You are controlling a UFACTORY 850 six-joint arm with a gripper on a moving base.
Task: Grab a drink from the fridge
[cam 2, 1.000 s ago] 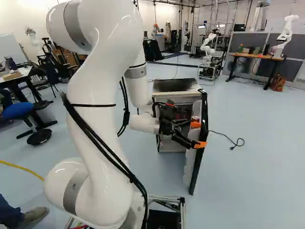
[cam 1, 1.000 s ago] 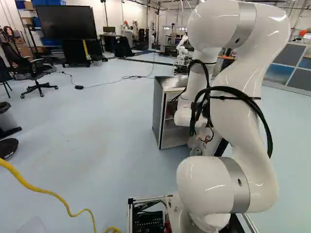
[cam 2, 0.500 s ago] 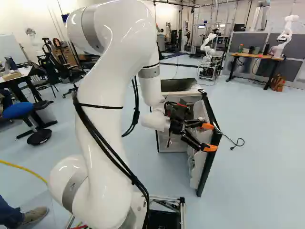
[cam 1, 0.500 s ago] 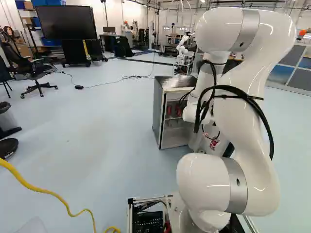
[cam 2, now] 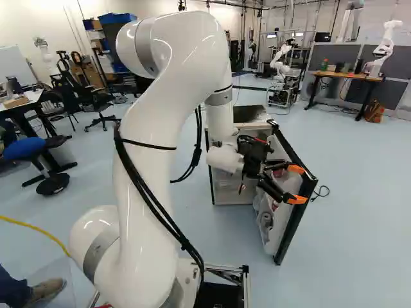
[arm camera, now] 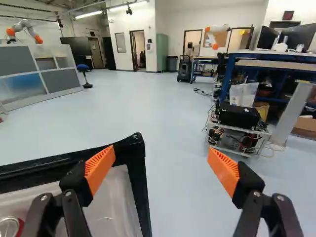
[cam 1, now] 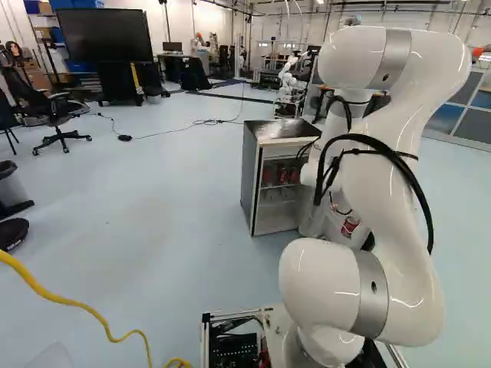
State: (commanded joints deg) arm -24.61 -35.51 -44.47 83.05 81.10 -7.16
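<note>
The black two-fingered hand with orange pads (cam 2: 296, 185) stands wide open at the free edge of the swung-out fridge door with a black frame and whitish inner lining (cam 2: 293, 226). It has hold of nothing: in the wrist view the two ribbed orange pads (arm camera: 100, 168) are well apart, with pale blue floor (arm camera: 170, 197) showing between them, along with the door's black corner.

One finger reaches over the door's inner side; the other is out past the edge, above the floor. Whether the nearer finger touches the door cannot be told.

A round drink can with a silver top and red side (arm camera: 9, 228) lies within the door lining, on the outer side of the door-side finger, near that finger's base. It is not between the pads, and only part of it shows. In the left base view a red can (cam 1: 349, 226) also shows in the door, just beside the white jointed arm (cam 1: 376, 176); whether it is the same one cannot be told.

More red cans (cam 1: 283, 175) stand on the upper shelf inside the silver-grey metal fridge (cam 1: 250, 180), apart from the hand, which is over by the door. The fridge stands on the floor ahead of the base, its front open.
</note>
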